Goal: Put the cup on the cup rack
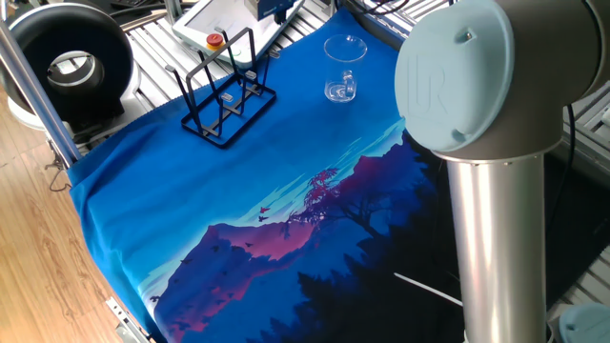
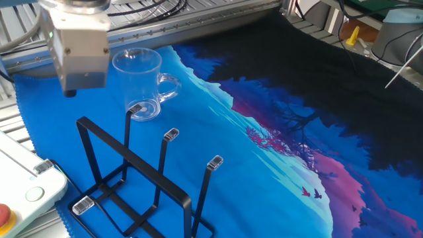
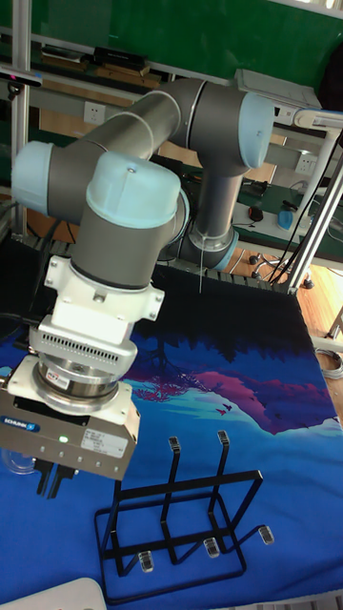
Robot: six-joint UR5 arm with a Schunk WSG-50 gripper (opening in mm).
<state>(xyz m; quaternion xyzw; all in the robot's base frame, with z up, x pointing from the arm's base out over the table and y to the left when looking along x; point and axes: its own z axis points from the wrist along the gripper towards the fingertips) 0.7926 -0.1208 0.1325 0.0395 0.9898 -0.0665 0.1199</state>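
Observation:
The cup is a clear glass with a side handle. It stands upright on the blue cloth, with nothing touching it. The cup rack, made of black wire with upright prongs, stands nearby on the same cloth and holds nothing. My gripper hangs above the cloth just left of the cup in the other fixed view, higher than its rim and apart from it. It holds nothing. Its dark fingers poke out under the body, and the gap between them does not show.
A white box with a red button sits just past the rack. A black round duct stands beyond the table's corner. The arm's grey column fills the right of one fixed view. Slatted aluminium borders the cloth.

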